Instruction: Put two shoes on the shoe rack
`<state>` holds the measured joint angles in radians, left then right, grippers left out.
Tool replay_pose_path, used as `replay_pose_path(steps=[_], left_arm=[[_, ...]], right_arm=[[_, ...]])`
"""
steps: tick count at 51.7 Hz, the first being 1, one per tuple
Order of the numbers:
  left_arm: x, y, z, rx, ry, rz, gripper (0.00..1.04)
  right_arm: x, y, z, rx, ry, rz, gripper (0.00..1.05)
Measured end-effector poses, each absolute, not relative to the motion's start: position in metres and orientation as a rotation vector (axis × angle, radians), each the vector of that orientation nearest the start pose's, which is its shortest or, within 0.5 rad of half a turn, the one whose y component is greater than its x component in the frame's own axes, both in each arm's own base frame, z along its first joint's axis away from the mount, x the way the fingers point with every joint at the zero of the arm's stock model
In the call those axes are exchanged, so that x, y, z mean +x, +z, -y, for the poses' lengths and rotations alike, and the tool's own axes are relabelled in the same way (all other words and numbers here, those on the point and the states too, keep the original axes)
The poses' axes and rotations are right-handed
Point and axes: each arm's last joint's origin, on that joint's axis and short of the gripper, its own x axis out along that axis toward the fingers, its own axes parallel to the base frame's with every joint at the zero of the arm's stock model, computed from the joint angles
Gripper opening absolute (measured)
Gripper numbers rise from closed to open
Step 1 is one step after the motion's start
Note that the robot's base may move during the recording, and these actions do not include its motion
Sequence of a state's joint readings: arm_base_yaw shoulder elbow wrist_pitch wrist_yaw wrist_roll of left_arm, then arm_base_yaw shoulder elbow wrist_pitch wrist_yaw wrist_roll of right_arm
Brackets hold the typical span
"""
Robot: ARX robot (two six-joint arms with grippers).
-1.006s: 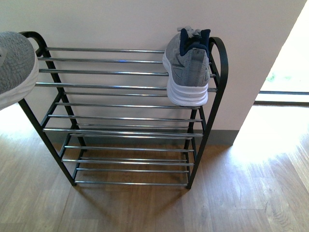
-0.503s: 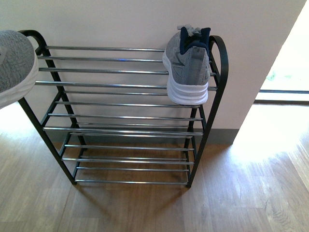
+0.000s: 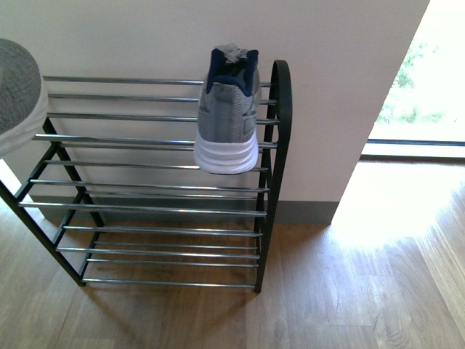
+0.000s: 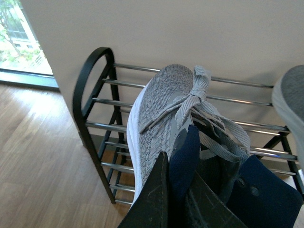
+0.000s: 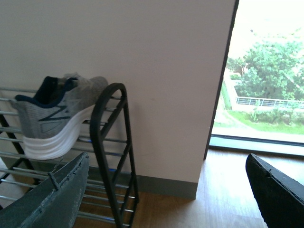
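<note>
One grey knit sneaker with a white sole stands heel-out on the top tier of the shoe rack, at its right end. It also shows in the right wrist view as the same sneaker beside the rack's black end arch. The other grey sneaker hangs at the front view's left edge, over the rack's left part. My left gripper is shut on this sneaker at its dark blue collar, above the rack. My right gripper is open and holds nothing.
The rack stands against a pale wall on a wooden floor. A bright floor-level window lies to the right of the wall corner. Several lower tiers of silver rods hold nothing.
The rack and the placed sneaker have slid left in the front view, and more window shows on the right. The held sneaker stays at the left edge.
</note>
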<state>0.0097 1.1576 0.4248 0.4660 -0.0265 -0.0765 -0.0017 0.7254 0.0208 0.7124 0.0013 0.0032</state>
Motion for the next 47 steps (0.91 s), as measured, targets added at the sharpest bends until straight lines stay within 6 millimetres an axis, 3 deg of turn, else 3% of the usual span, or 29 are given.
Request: replay_pose_path(steps=[29,32,38,47], left_arm=[[0.229,0.201,-0.003,-0.073,0.048,-0.265,0.01],[0.232,0.201,-0.001,-0.100,0.127,-0.216,0.01],[0.249,0.209,0.006,-0.154,0.185,-0.193,0.01],[0.303,0.223,0.023,-0.220,0.114,-0.273,0.01]], right_arm=[[0.145,0.166,0.000,0.003,-0.003,0.007,0.96],[0.145,0.166,0.000,0.003,-0.003,0.007,0.96],[0.145,0.166,0.000,0.003,-0.002,0.007,0.96],[0.145,0.166,0.000,0.003,-0.002,0.007,0.96]])
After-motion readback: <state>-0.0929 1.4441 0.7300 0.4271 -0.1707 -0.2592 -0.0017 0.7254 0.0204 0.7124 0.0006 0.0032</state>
